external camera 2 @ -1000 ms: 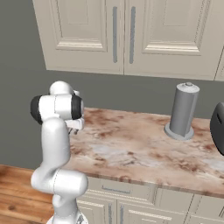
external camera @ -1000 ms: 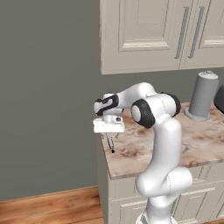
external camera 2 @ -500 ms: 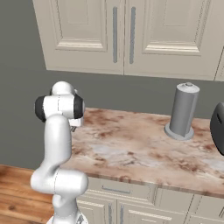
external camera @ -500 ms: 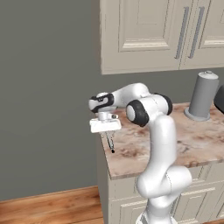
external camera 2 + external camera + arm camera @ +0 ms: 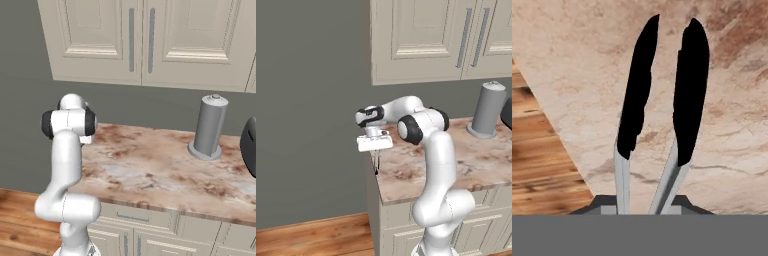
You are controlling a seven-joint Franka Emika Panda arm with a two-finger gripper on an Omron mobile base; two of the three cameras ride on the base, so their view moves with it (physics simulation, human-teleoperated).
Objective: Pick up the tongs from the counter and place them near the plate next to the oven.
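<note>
The tongs are cut off at 6 o'clock in the hand view; a dark appliance is cut at 3 o'clock in the base views.

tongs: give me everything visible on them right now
The tongs have two slim silver-grey metal arms, each ending in a long black tip, the tips slightly apart in the hand view. They hang from the shut pincer, pointing down over the left edge of the marbled counter. In the left base view they show as a thin dark line below the hand. Nothing else visibly touches them.
</note>
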